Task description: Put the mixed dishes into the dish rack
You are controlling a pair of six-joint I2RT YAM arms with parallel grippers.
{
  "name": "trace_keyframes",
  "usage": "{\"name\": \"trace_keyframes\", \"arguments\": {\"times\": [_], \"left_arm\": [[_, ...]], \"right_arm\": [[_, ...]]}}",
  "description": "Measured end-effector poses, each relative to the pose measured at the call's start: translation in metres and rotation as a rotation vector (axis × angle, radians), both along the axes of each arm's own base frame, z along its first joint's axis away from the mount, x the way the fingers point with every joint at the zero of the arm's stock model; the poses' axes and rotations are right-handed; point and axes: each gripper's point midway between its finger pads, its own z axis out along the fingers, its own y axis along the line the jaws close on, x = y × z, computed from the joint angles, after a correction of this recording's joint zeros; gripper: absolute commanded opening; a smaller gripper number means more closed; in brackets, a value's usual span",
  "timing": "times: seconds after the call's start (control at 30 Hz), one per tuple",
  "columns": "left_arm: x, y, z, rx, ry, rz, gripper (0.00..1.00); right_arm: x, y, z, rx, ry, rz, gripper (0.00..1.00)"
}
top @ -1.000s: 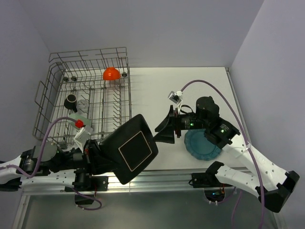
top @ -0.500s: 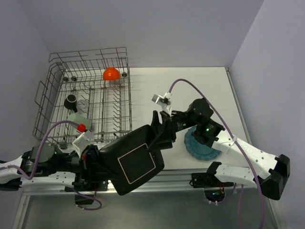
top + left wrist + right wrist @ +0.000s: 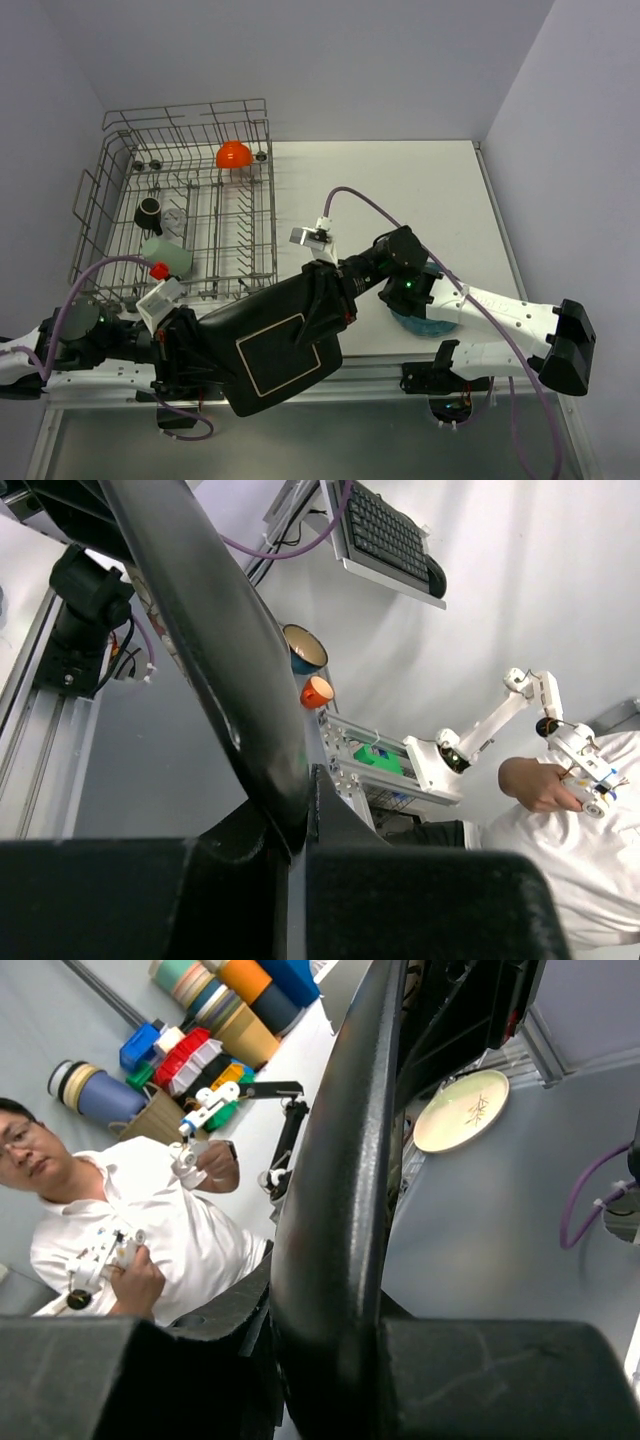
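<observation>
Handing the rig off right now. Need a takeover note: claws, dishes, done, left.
Left claw: shut on the left edge of the black plate.
Right claw: shut on its right edge; both hold it over the near edge of the table.
Done, in the dish rack: orange bowl, dark mug, clear glass, green cup.
Teal plate lies on the table, partly under the right arm.
Left: rack the black plate, then the teal plate.

Place: a robotics lab, set up as a teleoperation cell.
Bench: a white table point(image 3: 400, 180) boxed in by plain pale panels point(image 3: 300, 50), with an aluminium rail point(image 3: 370, 372) along its near edge.
Operator: a man in a white shirt point(image 3: 130, 1240) grips handheld controllers beside small white leader arms point(image 3: 490, 725).
Clutter: a keyboard point(image 3: 390, 535) on a shelf and stacked coloured cups point(image 3: 235, 1000).
</observation>
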Motion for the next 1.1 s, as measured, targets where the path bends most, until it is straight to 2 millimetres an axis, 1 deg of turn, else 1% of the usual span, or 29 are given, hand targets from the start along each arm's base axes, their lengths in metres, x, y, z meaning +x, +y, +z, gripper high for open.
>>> {"name": "trace_keyframes", "arguments": {"times": [0.13, 0.17, 0.2, 0.23, 0.27, 0.3, 0.33, 0.43, 0.5, 0.57, 0.67, 0.77, 0.8, 0.87, 0.93, 0.97, 1.1], "left_arm": [[0.0, 0.003, -0.003, 0.008, 0.005, 0.002, 0.0], [0.0, 0.004, -0.003, 0.011, 0.006, 0.004, 0.03], [0.001, 0.004, -0.005, 0.015, 0.005, 0.005, 0.1], [0.001, 0.005, -0.006, 0.02, 0.003, 0.008, 0.3], [0.004, 0.006, -0.007, 0.022, 0.002, 0.021, 0.41], [0.011, 0.006, -0.005, 0.017, 0.025, 0.065, 0.51], [0.019, 0.006, -0.001, 0.006, 0.045, 0.115, 0.99], [0.038, 0.015, 0.011, -0.04, 0.105, 0.219, 0.99], [0.051, 0.024, 0.014, -0.061, 0.144, 0.292, 0.99], [0.065, 0.035, 0.006, -0.054, 0.182, 0.374, 0.99], [0.081, 0.049, 0.0, -0.06, 0.234, 0.469, 0.99], [0.097, 0.054, -0.011, -0.03, 0.268, 0.562, 0.99], [0.103, 0.056, -0.019, 0.013, 0.278, 0.602, 0.99], [0.108, 0.053, -0.024, 0.076, 0.275, 0.647, 0.99], [0.118, 0.047, -0.025, 0.149, 0.264, 0.713, 0.99], [0.123, 0.044, -0.025, 0.185, 0.253, 0.747, 0.99], [0.141, 0.027, -0.029, 0.322, 0.177, 0.875, 0.99]], "right_arm": [[0.001, 0.003, -0.003, -0.007, -0.005, -0.021, 0.0], [0.001, 0.004, -0.004, -0.01, -0.009, -0.031, 0.0], [0.001, 0.005, -0.006, -0.014, -0.016, -0.041, 0.0], [0.001, 0.005, -0.007, -0.017, -0.024, -0.049, 0.0], [0.001, 0.006, -0.007, -0.018, -0.031, -0.061, 0.0], [0.002, 0.006, -0.008, -0.016, -0.049, -0.073, 0.0], [0.004, 0.007, -0.012, -0.029, -0.058, -0.09, 0.0], [0.01, 0.013, -0.033, -0.106, -0.074, -0.134, 0.0], [0.017, 0.016, -0.048, -0.155, -0.098, -0.174, 0.0], [0.023, 0.018, -0.053, -0.187, -0.128, -0.212, 0.0], [0.035, 0.019, -0.052, -0.222, -0.18, -0.275, 0.0], [0.053, 0.017, -0.05, -0.245, -0.245, -0.353, 0.0], [0.061, 0.017, -0.05, -0.257, -0.268, -0.387, 0.0], [0.079, 0.017, -0.05, -0.282, -0.309, -0.457, 0.0], [0.103, 0.016, -0.049, -0.302, -0.351, -0.538, 0.0], [0.118, 0.014, -0.047, -0.311, -0.375, -0.585, 0.0], [0.173, 0.009, -0.032, -0.337, -0.467, -0.737, 0.0]]}}
